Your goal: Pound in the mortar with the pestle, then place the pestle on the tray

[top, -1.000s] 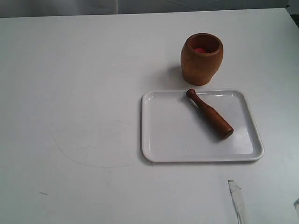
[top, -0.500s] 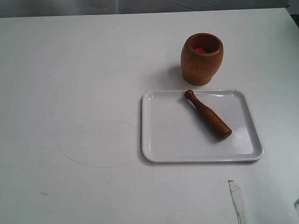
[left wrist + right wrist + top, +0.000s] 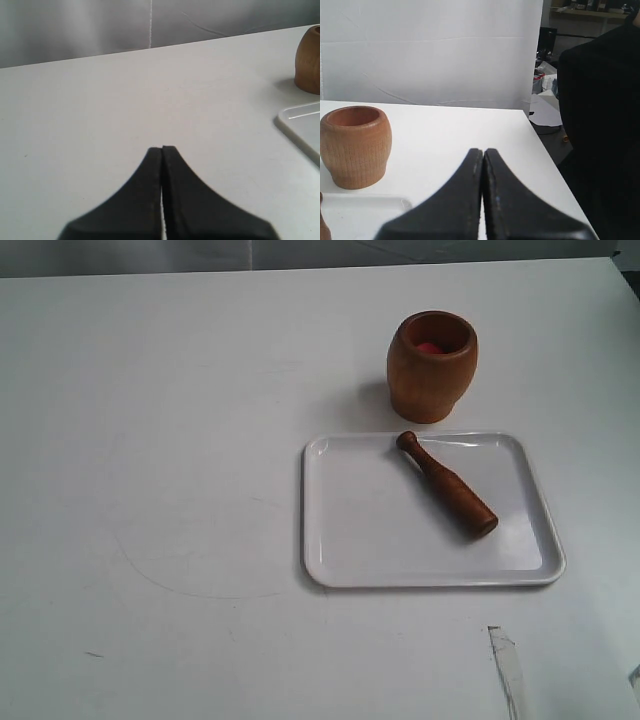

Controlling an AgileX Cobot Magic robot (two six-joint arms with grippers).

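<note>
On the matte white table (image 3: 150, 440), right of the middle in the exterior view, lies the tray (image 3: 335, 540): a flat, glossy white rectangle with rounded corners and a low raised rim. The pestle (image 3: 447, 485) rests on it, slanting across the tray's floor. It is a short club of smooth, dark reddish-brown wood, with its small round knob near the far rim, a narrow neck behind the knob, and a thick, blunt end pointing toward the tray's right side. Nothing grips it. Just beyond the far rim stands the mortar (image 3: 432, 368), upright on the table. It is a barrel-shaped cup of light brown wood with fine grain lines, a thick rim and something red (image 3: 428, 347) low inside. The left gripper (image 3: 162, 148) hangs over bare tabletop. Its two black, tapered fingers are pressed flat against each other with only a hairline seam between them, and they hold nothing. The right gripper (image 3: 483, 150) is likewise closed tight and empty, its dark wedge-shaped fingers meeting at the tips, with the mortar and a corner of the tray close by in its wrist view.
</note>
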